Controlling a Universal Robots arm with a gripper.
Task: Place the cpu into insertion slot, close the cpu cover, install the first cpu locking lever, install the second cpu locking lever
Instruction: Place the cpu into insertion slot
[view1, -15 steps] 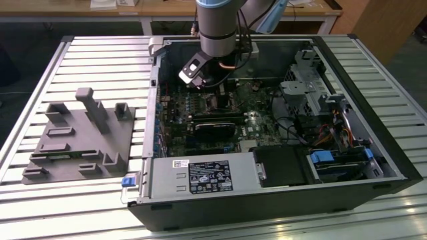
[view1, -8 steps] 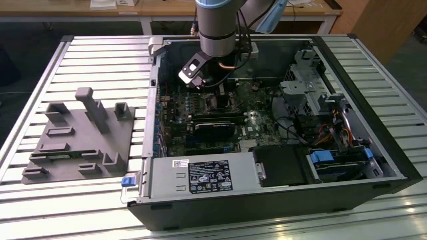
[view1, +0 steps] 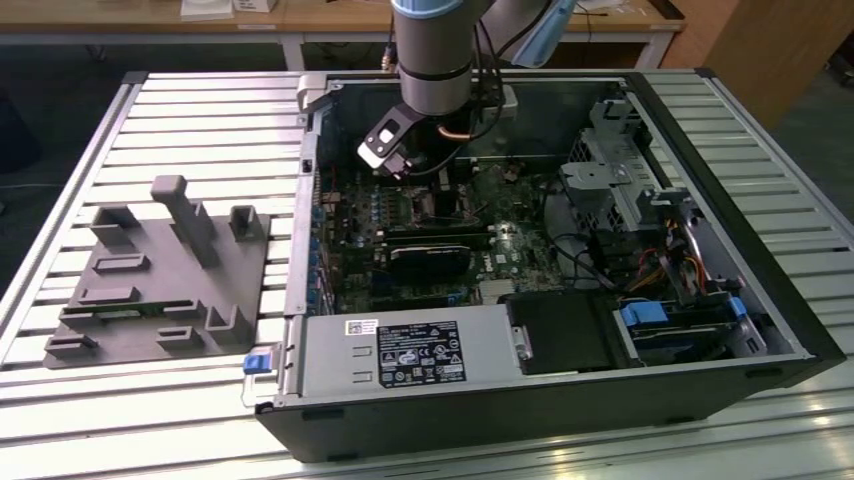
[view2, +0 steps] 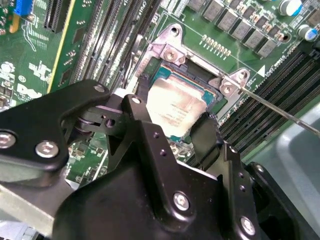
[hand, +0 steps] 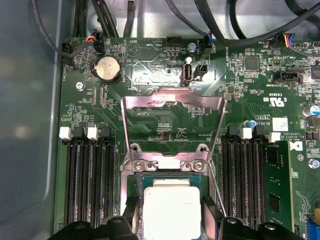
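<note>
My gripper (view2: 172, 114) hangs low inside the open computer case (view1: 534, 400), right over the insertion slot (view2: 192, 70). Its two black fingers (hand: 211, 217) sit against opposite edges of the cpu (hand: 170, 207), a pale silver square that lies in or just above the slot, so the gripper is shut on it. The cpu cover (hand: 172, 100), a silvery frame, is flipped open and away from the slot. A thin wire locking lever (view2: 280, 112) sticks out from one corner of the slot. From outside, the gripper (view1: 400, 165) is at the board's far end.
Long black memory slots (hand: 90, 185) flank the socket on both sides. A black card with a fan (view1: 434, 258) lies nearer across the board, then the power supply (view1: 387, 355). A grey part fixture (view1: 160, 275) rests on the slatted table at the exterior view's left.
</note>
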